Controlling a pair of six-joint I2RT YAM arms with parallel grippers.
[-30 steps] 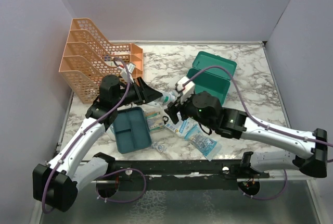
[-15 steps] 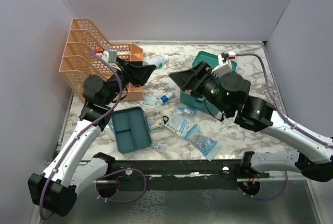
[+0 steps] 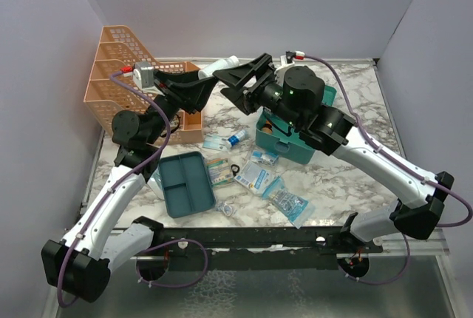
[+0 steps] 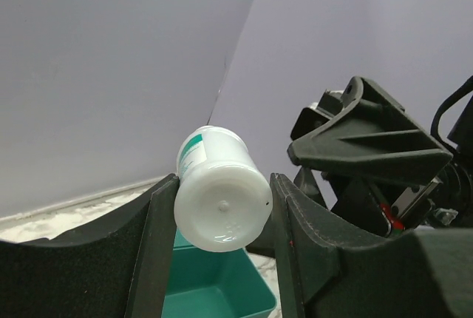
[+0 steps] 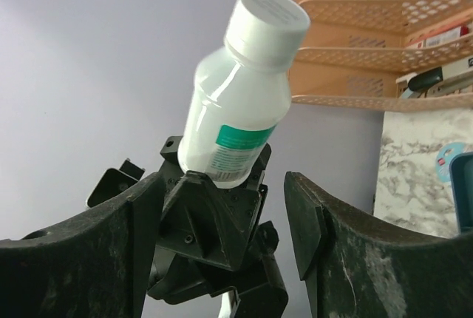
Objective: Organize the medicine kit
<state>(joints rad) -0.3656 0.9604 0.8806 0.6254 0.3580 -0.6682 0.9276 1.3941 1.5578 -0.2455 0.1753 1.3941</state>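
My left gripper [image 3: 207, 80] is shut on the base end of a white bottle with a teal label [image 3: 222, 65] and holds it high above the table, cap pointing up and to the right. In the left wrist view the bottle's base [image 4: 222, 200] sits between my fingers. My right gripper [image 3: 226, 83] is open, faces the left gripper and stands just short of the bottle; in the right wrist view the bottle [image 5: 240, 89] rises beyond its parted fingers. The teal medicine kit [image 3: 281, 143] stands open under the right arm, largely hidden, and shows in the left wrist view [image 4: 214, 288].
An orange mesh file rack [image 3: 126, 81] stands at the back left, also in the right wrist view [image 5: 369, 37]. A flat teal divided tray [image 3: 185, 183] lies at front left. Packets [image 3: 259, 177] [image 3: 288, 201], a small vial [image 3: 235, 138] and a plaster box [image 3: 218, 170] lie mid-table.
My left gripper has lifted the bottle from low over the table up toward the back. My right gripper has risen from mid-table, swung over the kit and now faces the bottle.
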